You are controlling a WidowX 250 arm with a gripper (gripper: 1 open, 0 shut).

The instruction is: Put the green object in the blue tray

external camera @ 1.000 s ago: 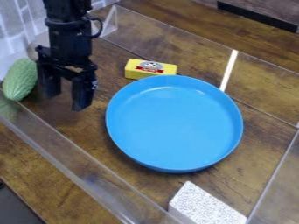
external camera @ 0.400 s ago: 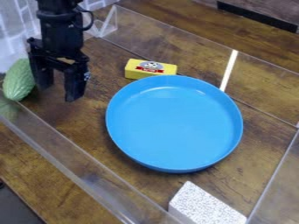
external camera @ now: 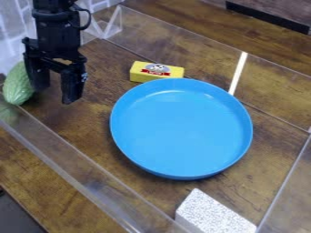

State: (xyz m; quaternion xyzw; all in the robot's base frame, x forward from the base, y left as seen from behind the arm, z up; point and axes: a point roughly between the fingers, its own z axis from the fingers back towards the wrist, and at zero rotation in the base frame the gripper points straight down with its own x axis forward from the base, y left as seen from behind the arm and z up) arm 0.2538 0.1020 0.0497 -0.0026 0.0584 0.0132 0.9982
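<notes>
The green object (external camera: 17, 85) is a light-green bumpy oval lying at the far left of the wooden table, partly hidden behind my gripper's left finger. My black gripper (external camera: 56, 87) points down just to its right, jaws open with nothing between them; its left finger stands close beside the green object, and I cannot tell whether they touch. The blue tray (external camera: 183, 127), a large round shallow dish, sits in the middle of the table and holds nothing.
A small yellow rectangular block (external camera: 157, 71) lies between the gripper and the tray's far rim. A speckled white-grey pad (external camera: 219, 214) sits at the bottom edge. Clear acrylic walls (external camera: 73, 173) fence in the table.
The gripper has shifted left toward the green object and stayed open. Nothing else has moved.
</notes>
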